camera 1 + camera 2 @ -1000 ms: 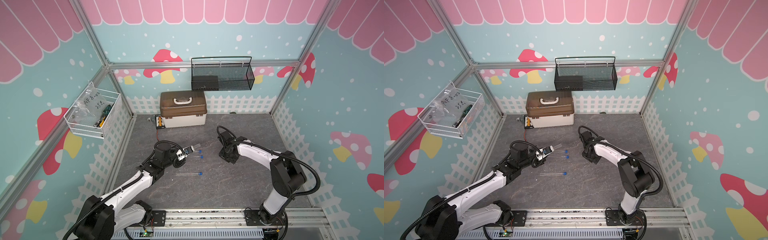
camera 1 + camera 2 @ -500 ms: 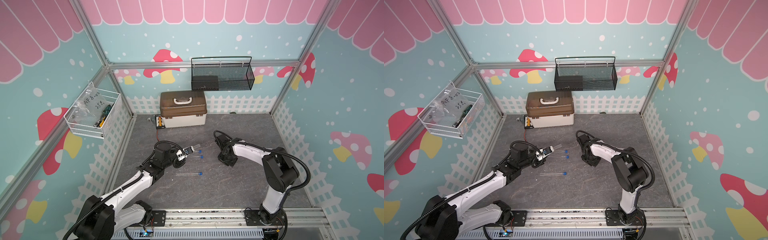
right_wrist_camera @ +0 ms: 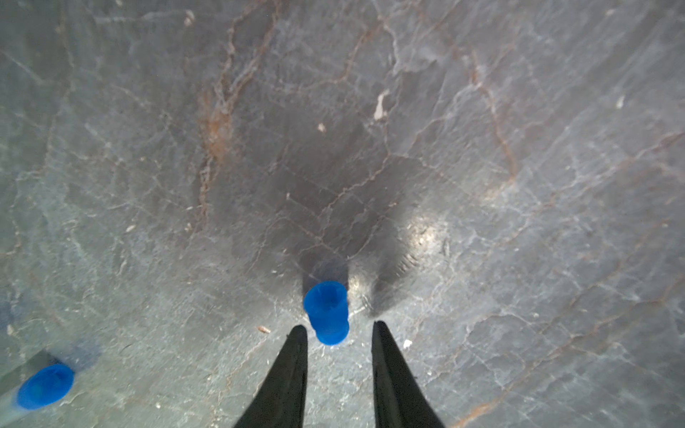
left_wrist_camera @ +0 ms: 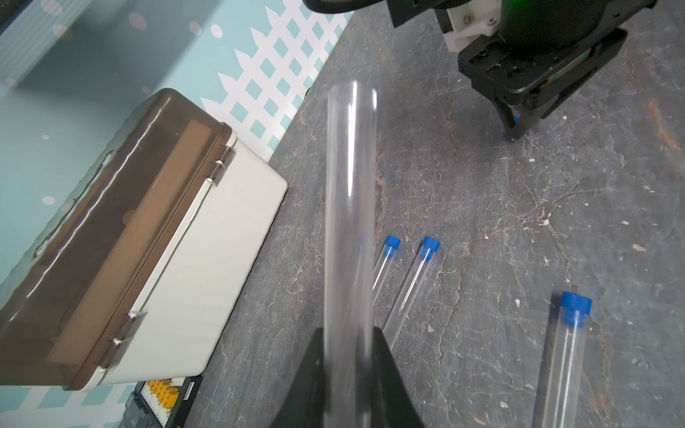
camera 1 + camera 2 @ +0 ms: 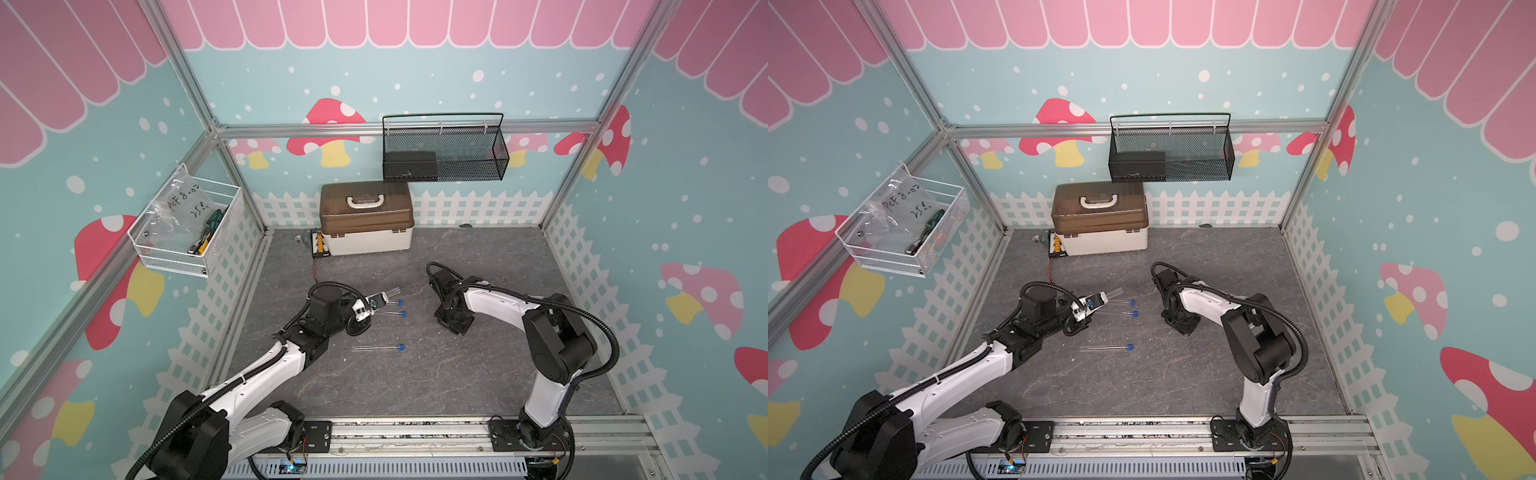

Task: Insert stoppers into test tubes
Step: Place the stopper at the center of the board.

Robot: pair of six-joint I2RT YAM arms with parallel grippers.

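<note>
three capped tubes (image 5: 376, 348) already lie on the tabletop (image 5: 457, 382) with blue plugs in their mouths, so you are on the fourth and final pairing. your left hand (image 4: 348, 335) is clamped on the open tube (image 4: 350, 207), holding it off the tabletop just beside two of the capped ones, with its bare mouth pointing toward the other arm. your right hand (image 3: 339, 325) is down at the tabletop, well apart from the tubes. its jaws are parted, with a gap on each side of the last stopper (image 3: 326, 311), which sits only partly between the fingertips, so nothing is gripped now. i judge the step in hand to be setting down that plug on the tabletop. next you need to centre it deeper between the jaws, close gently so it does not squirt out sideways, and lift. then turn its narrower end to the tube's mouth and line up the two axes before pushing, since a small tilt would likely catch on the rim.
</note>
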